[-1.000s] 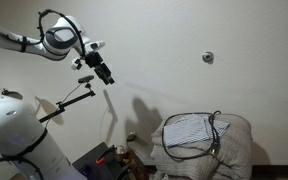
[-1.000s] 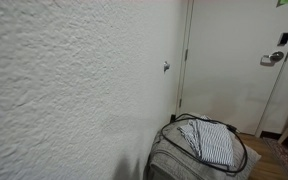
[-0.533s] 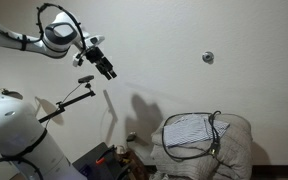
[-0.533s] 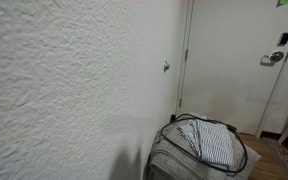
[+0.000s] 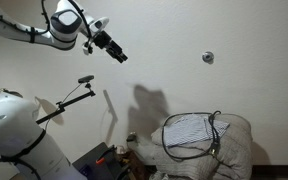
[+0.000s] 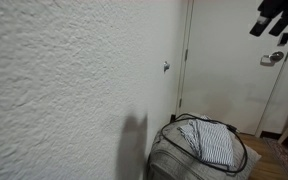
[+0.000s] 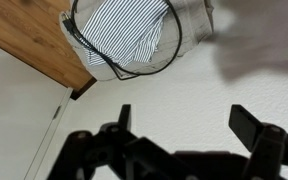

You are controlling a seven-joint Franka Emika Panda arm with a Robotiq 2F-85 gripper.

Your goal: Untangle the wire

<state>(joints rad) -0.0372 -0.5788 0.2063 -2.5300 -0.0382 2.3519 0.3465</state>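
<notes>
In an exterior view, we see the gripper (image 5: pixel 115 51) high up beside a bare pale wall, well apart from everything below it. Its jaws are too small here to judge. A stiff black rod (image 5: pixel 66 102) with a small camera on its end slants up beneath it. Low down, the wire (image 5: pixel 217 130) loops as a thin black line around a striped cloth (image 5: pixel 189 130) on a soft, lumpy cushion (image 5: pixel 239 135).

In the exterior view facing the door, the gripper (image 6: pixel 274 15) hangs dark near the top edge, before a smooth white door (image 6: pixel 224 70), with open air all round it. A rough, stippled wall (image 6: pixel 64 90) fills the near side. The wire (image 6: pixel 242 150) rings the cloth (image 6: pixel 214 142) on the cushion (image 6: pixel 169 155), far below.

In the wrist view, the gripper (image 7: pixel 184 125) stands with its dark fingers (image 7: pixel 124 118) spread wide, nothing between them. Beyond, the wire (image 7: pixel 176 45) curls loosely over and around the cloth (image 7: pixel 129 30), next to a wooden floor (image 7: pixel 29 40).
</notes>
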